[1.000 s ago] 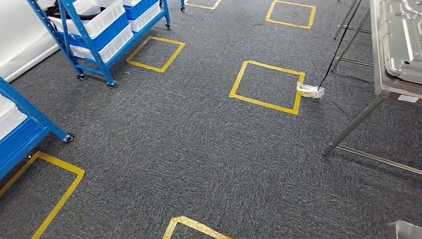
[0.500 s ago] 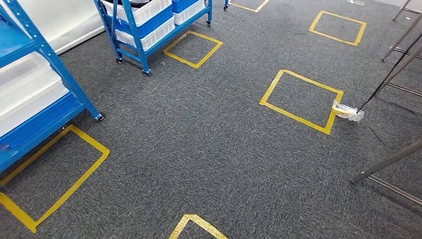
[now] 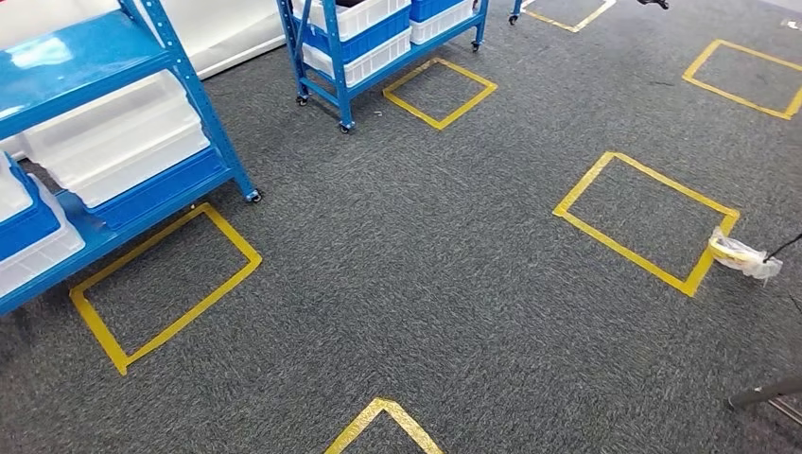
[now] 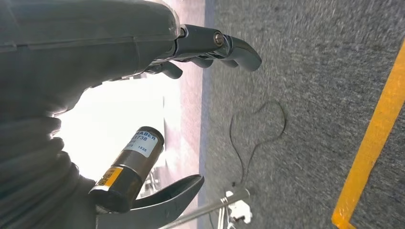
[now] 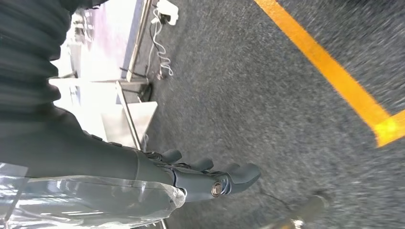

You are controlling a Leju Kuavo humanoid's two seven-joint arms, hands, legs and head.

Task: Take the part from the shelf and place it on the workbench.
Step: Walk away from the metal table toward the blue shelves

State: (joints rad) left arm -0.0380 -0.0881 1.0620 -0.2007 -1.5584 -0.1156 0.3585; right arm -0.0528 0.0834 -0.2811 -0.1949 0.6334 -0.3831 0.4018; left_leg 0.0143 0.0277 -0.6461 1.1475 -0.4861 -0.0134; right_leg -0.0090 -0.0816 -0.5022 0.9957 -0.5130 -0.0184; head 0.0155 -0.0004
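Observation:
Two blue shelves carry white and blue bins: the near shelf (image 3: 113, 142) at the left and a wheeled far shelf (image 3: 378, 38) at the top. Which bin holds the part I cannot tell. In the left wrist view my left hand (image 4: 119, 57) hangs over the grey carpet with fingers (image 4: 239, 47) stretched out and the thumb (image 4: 167, 195) apart, holding nothing. My right hand (image 5: 143, 171) also hangs with fingers (image 5: 239, 176) extended and nothing in them. A metal workbench leg (image 3: 761, 392) pokes in at the lower right of the head view.
Yellow tape squares mark the carpet, one beside the near shelf (image 3: 161, 288), one at the right (image 3: 648, 222). A white taped bundle with a black cable (image 3: 742, 253) lies at that square's corner. Metal table legs and cables (image 5: 131, 102) stand behind my right hand.
The whole view has swung left: the camera turned. The workbench has slid out at the right and the blue shelves now stand larger and closer at the left.

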